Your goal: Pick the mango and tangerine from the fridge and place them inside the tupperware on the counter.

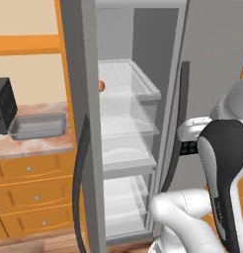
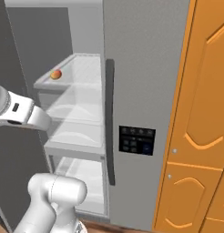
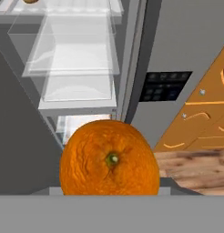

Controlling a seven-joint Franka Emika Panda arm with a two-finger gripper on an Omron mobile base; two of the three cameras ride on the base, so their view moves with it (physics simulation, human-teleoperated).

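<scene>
Bright orange round tangerine fills the space right at the fingers, apparently gripped; open tall grey fridge beyond, red-yellow mango on its top shelf.

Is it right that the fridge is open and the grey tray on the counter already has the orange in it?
Not quite. The fridge is open, but the tray on the counter is empty, as the left base view shows. The orange sits right at the gripper in the hand view.

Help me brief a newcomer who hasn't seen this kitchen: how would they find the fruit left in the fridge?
Start at the tall grey fridge, whose door stands open beside the counter. On its top translucent shelf, at the front edge, sits the mango. It is small, roundish, red-orange fading to yellow, the one fruit on that shelf.
</scene>
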